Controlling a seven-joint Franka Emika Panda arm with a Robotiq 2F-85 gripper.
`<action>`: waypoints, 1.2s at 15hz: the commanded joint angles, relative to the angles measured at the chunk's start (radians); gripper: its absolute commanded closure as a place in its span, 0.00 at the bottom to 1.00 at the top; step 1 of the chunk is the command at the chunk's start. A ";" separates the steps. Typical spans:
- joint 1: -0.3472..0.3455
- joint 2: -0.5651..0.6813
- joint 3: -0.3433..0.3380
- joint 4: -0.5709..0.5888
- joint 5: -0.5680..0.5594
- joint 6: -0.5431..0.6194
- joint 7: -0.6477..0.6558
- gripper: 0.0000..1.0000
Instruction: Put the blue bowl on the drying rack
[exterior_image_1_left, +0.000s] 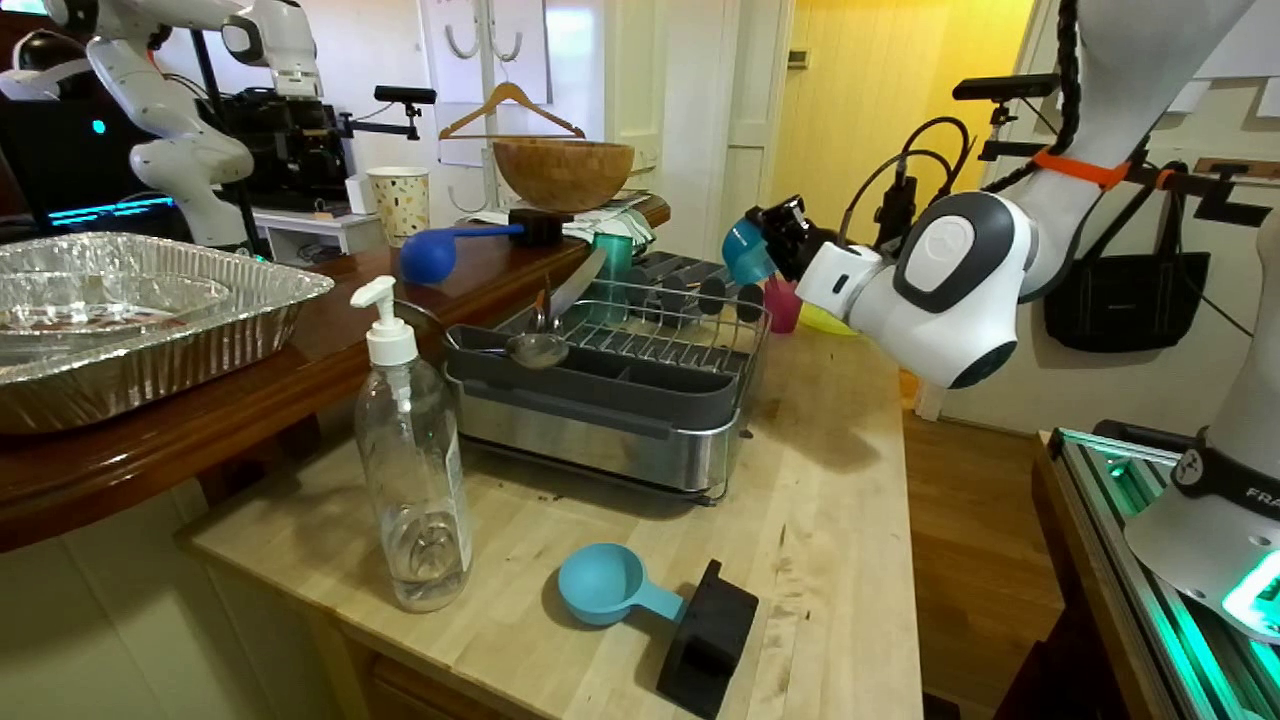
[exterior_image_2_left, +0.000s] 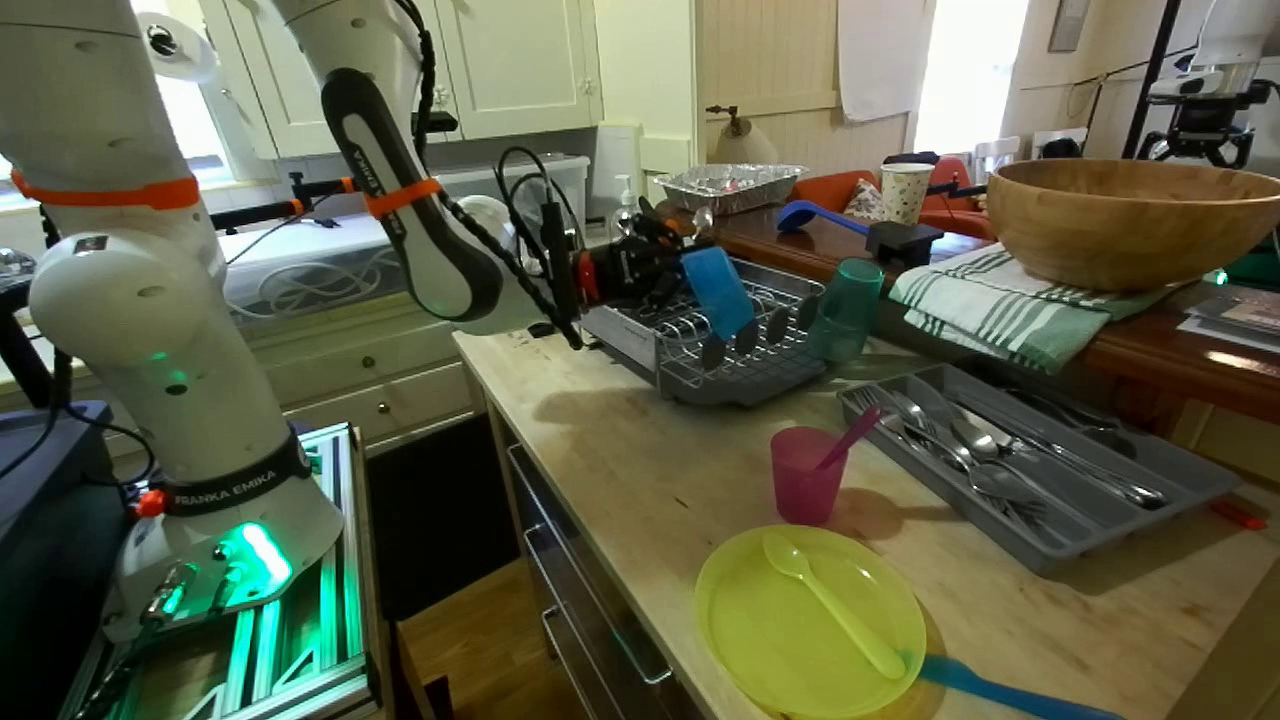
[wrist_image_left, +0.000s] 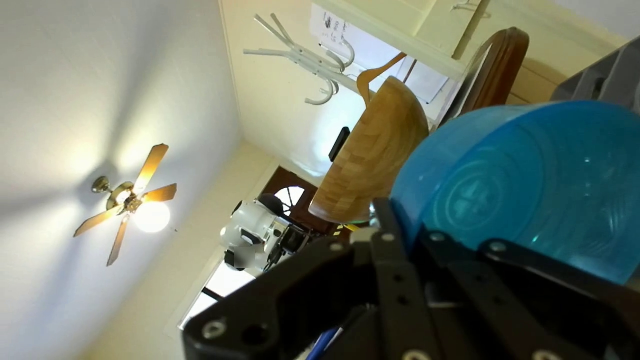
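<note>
The blue bowl (exterior_image_1_left: 747, 252) is held on its side by my gripper (exterior_image_1_left: 772, 232). It also shows in an exterior view (exterior_image_2_left: 720, 293) and, with its inside visible, in the wrist view (wrist_image_left: 490, 185). My gripper's fingers pinch the bowl's wall at the rim in the wrist view (wrist_image_left: 407, 235); the gripper also shows in an exterior view (exterior_image_2_left: 678, 258). The drying rack (exterior_image_1_left: 590, 435) stands on the wooden counter, and it also shows in an exterior view (exterior_image_2_left: 628, 345). The bowl is at the tined end of the rack. I cannot tell whether it touches the tines.
A green cup (exterior_image_2_left: 850, 310) stands at the rack's corner. A pink cup (exterior_image_2_left: 803, 480), a yellow plate (exterior_image_2_left: 745, 620) and a grey cutlery tray (exterior_image_2_left: 1090, 540) are nearby. A soap bottle (exterior_image_1_left: 412, 490) and a blue scoop (exterior_image_1_left: 603, 583) stand on the rack's opposite side.
</note>
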 joint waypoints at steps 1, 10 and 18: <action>-0.001 0.047 0.011 -0.013 -0.022 -0.066 0.021 0.99; 0.000 0.113 0.028 0.014 0.002 -0.157 0.044 0.99; -0.005 0.133 0.035 0.007 -0.026 -0.160 0.039 0.99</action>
